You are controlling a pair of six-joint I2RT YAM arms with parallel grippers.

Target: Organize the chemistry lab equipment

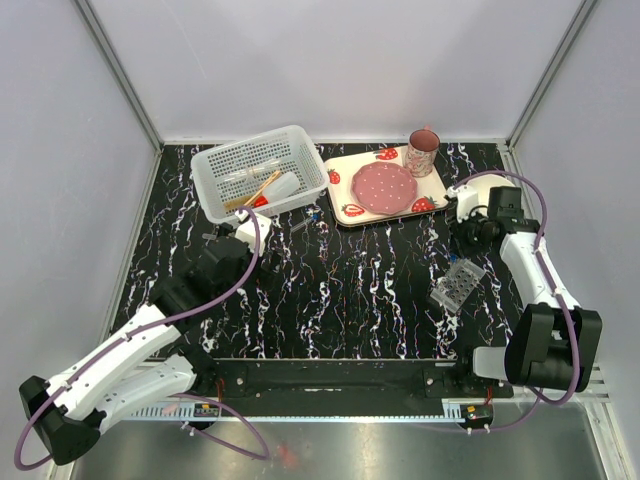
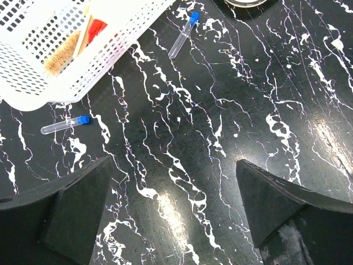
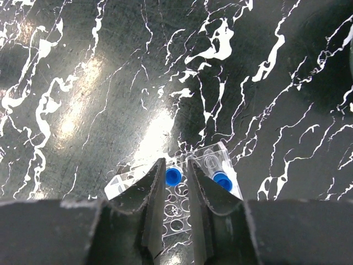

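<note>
**Vials await sorting:** A clear rack (image 3: 124,186) stands on the black marbled tabletop (image 3: 83,83) at the right of the workspace, with two blue-capped vials in its holes. The right gripper (image 3: 176,165) hangs directly over it, jaws drawn to a narrow slit. One vial (image 3: 173,176) shows its cap in that gap, and the other vial (image 3: 222,181) sits just beside it. Whether the jaws pinch the first cannot be told.

On the left, the left gripper (image 2: 172,165) is spread wide and empty above bare tabletop. A near vial (image 2: 65,125) lies loose just beside the white basket (image 2: 110,55), and a far vial (image 2: 183,34) lies farther out. The basket holds a brush (image 2: 60,55) and a red-capped bottle (image 2: 97,28).

The rack looks light. If the right gripper rises while clamped or snagged on a cap, it could likely tip the rack or pull the vial out. The loose vials are round and may roll away from a closing finger. The basket wall crowds the near vial, leaving little room for a finger on that side.

Behind, well apart from both grippers, a strawberry tray (image 1: 436,190) carries a pink plate (image 1: 385,188) and a mug (image 1: 422,152).
</note>
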